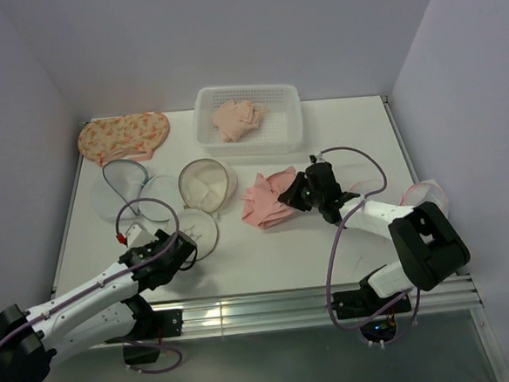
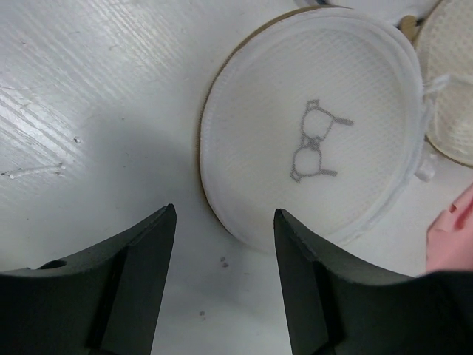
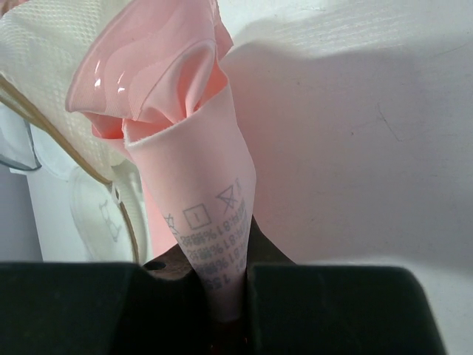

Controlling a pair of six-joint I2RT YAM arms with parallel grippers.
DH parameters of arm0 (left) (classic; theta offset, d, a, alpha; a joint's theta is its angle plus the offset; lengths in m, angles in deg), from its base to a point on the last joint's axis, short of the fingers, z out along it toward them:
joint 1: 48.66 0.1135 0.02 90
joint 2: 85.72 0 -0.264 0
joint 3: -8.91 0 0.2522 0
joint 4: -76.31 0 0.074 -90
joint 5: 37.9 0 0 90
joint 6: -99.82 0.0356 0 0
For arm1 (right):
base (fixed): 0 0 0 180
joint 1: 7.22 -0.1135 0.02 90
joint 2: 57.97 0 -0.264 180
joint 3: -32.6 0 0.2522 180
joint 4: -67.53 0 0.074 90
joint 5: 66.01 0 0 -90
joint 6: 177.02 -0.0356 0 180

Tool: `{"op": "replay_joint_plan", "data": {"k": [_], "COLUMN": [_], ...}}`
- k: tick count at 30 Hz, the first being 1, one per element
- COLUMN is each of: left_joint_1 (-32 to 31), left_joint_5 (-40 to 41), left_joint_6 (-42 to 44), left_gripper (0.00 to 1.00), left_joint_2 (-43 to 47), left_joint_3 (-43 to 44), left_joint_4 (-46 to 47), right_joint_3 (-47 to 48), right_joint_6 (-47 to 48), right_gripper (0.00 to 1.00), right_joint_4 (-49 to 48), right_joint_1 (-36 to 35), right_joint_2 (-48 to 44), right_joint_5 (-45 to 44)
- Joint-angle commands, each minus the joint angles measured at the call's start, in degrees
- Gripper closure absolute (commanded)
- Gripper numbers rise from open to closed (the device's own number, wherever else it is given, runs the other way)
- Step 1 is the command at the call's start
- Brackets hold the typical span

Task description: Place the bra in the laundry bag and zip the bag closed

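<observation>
At mid-table, right side: right gripper (image 3: 225,299) pressed tight on a fold of the soft pink bra (image 3: 185,170), with grey care-label print showing just above the fingers. From above, the rest of the bra lies bunched on the white table (image 1: 276,255), just left of that gripper.

Near left: left gripper (image 2: 224,212) spread wide, nothing between its fingers (image 2: 140,259), tips low over bare tabletop. Just ahead of them lies the round white mesh laundry bag (image 2: 310,140), its tan rim showing along the left edge and a small black line drawing face up. Whether its zip is shut cannot be told. In the overhead view it sits between the left gripper and the bra, apart from the bra.

Just beyond it is a cream mesh dome (image 1: 206,184) with a tan rim, mouth up. Grey-rimmed mesh bags (image 1: 127,178) lie to the left. At the far edge are a white slotted plastic basket (image 1: 247,90) holding a peach cloth (image 1: 239,118), and a floral orange garment (image 1: 124,136).
</observation>
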Motion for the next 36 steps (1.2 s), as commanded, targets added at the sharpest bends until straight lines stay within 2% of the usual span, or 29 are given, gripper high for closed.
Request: {"op": "replay_joint_plan", "data": {"k": [1,7,14,20,23,24,25,29,36], "left_joint_1": [0.6,3.2,8.6,11.0,11.0,11.0,10.9,10.5,8.7], "left_joint_5": [2.4,2.0,-1.3,-4.2,-5.3,-5.7,-6.1,-6.2,-8.7], "left_joint_6": [-2.6,0.3,7.8,13.5,15.6,16.6,17.7,24.9,37.9], "left_gripper": [0.38,0.40,0.46,0.64,0.81,0.97,1.00,1.00,1.00], "left_joint_2": [-2.8,-8.9,-12.5,-16.0,-17.4,-17.6,-17.9,-15.8,-5.5], "left_joint_3": [0.3,1.0,-0.5,-0.2,0.4,1.0,1.6,6.2,18.1], "left_joint_4": [-0.2,3.9,12.5,16.8,17.6,17.9,18.0,15.3,7.8], "right_joint_3": [0.6,0.3,-0.1,-0.3,-0.3,-0.3,-0.3,0.3,3.9], "right_joint_6": [0.4,0.3,0.2,0.1,0.1,0.1,0.1,0.4,2.5], "right_gripper": [1.00,1.00,1.00,1.00,1.00,1.00,1.00,1.00,1.00], "right_joint_4": [-1.1,-1.0,-1.0,-0.7,-0.6,-0.5,-0.5,1.6,9.7], "right_joint_1": [-0.2,-0.2,-0.1,-0.1,0.0,0.1,0.1,0.3,0.3], "right_joint_2": [-2.3,-3.1,-3.7,-4.6,-5.2,-5.2,-5.4,-8.2,-17.6], "right_joint_5": [-0.1,0.1,0.3,0.3,0.6,0.6,0.6,1.0,-1.7]}}
